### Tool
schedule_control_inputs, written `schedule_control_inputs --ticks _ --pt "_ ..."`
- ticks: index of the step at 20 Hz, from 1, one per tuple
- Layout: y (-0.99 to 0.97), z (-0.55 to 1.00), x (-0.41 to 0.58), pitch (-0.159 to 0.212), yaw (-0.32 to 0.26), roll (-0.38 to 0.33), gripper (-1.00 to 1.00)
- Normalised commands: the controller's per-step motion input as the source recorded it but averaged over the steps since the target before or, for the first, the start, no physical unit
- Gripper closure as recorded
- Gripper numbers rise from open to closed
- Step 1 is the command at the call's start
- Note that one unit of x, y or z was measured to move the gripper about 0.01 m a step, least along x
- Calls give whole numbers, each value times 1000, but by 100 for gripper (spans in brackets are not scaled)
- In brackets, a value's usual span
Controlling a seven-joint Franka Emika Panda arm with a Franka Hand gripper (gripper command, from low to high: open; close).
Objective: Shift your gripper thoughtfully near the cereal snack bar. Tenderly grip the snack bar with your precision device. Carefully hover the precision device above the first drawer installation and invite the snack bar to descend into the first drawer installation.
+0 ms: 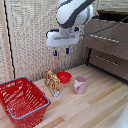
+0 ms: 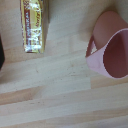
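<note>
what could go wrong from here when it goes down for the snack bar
1. The cereal snack bar stands on edge, so the gripper could tip it before the jaws close.
2. The red bowl and pink cup sit close beside the bar; a wide descent might bump them.
3. The first drawer installation looks pulled open, but a release above it may miss.

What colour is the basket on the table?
Red, with a blue rim; the basket shows only in the exterior view.
</note>
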Motion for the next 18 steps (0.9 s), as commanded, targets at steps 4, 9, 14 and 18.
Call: schedule_control_inputs --ticks 4,9,14,18 --pt "329 -380 240 0 -73 -36 -100" --pt "423 -370 250 0 -88 -53 -100" --pt "300 -365 235 1 -78 -39 -100" --pt "101 -405 149 5 -44 -24 -100"
